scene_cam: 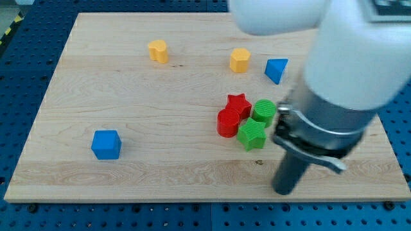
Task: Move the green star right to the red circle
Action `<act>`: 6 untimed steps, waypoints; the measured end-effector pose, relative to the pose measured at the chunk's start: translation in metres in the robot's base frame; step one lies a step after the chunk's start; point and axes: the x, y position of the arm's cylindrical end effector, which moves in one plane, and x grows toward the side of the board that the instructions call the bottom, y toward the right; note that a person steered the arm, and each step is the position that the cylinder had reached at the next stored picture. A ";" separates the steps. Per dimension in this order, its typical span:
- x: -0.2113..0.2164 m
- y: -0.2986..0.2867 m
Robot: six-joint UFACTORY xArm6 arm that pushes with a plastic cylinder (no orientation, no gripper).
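The green star (252,134) lies right of the board's middle, touching the red circle (227,122) on that circle's lower right. A red star (238,104) sits just above the red circle, and a green circle (263,111) sits above the green star. My tip (284,190) is on the board below and to the right of the green star, apart from it. The arm's white and grey body covers the view's upper right.
A blue cube (106,144) lies at the lower left. A yellow heart (158,51) and a yellow hexagon (239,60) lie near the top. A blue triangle (276,70) lies right of the hexagon. The wooden board (128,96) ends near the tip's bottom side.
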 end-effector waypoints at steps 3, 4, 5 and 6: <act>-0.054 -0.030; -0.070 -0.037; -0.070 -0.037; -0.042 0.007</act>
